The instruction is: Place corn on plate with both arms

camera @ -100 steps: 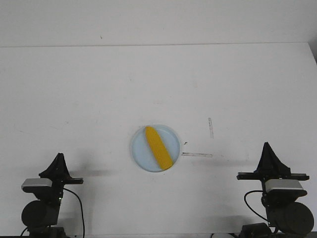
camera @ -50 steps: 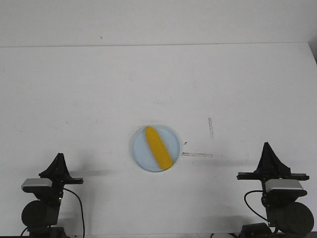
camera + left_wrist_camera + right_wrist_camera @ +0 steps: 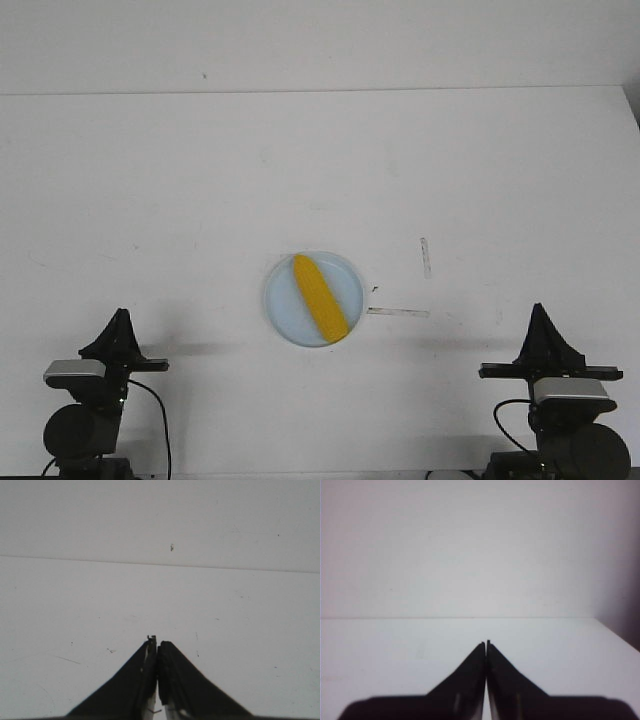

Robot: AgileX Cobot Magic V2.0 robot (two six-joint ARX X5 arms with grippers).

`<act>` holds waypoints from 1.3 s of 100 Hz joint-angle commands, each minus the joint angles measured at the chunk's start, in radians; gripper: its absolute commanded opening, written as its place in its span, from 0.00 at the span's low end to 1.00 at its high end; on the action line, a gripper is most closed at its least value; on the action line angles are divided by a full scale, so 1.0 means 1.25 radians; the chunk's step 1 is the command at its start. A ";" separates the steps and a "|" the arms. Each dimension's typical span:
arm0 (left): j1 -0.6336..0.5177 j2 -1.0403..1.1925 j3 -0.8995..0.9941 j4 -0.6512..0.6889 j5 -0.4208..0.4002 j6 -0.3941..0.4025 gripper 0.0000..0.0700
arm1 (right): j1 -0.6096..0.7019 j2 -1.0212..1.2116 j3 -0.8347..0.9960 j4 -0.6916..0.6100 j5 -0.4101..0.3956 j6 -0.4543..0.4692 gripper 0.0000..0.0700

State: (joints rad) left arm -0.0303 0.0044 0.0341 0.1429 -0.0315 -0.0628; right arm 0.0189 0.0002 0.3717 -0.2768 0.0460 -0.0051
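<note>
The smooth bright yellow toy corn cob (image 3: 320, 298) is lying diagonally across the round pale light-blue plastic plate (image 3: 283, 306), its tapered tip pointing toward the far left rim. The plate is sitting near the middle of the white surface (image 3: 200, 200), just beside a thin grey line mark (image 3: 398, 312). The black left gripper (image 3: 157, 645) is resting clenched and empty at the near left edge, well apart from the plate. The black right gripper (image 3: 486, 644) is likewise sitting clenched, holding nothing, at the near right edge.
</note>
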 commanded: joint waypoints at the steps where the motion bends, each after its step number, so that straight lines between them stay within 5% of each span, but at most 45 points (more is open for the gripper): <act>1: 0.001 -0.001 -0.017 0.012 -0.001 0.005 0.00 | 0.000 0.001 -0.021 0.007 -0.005 -0.012 0.00; 67: 0.001 -0.001 -0.017 0.012 -0.001 0.005 0.00 | 0.001 0.001 -0.274 0.287 -0.047 -0.008 0.00; 130: 0.001 -0.001 -0.017 0.012 -0.001 0.005 0.00 | 0.004 0.001 -0.287 0.278 -0.058 0.007 0.00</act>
State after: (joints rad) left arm -0.0303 0.0048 0.0341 0.1429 -0.0315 -0.0628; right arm 0.0208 0.0013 0.0143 0.0586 -0.0273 -0.0036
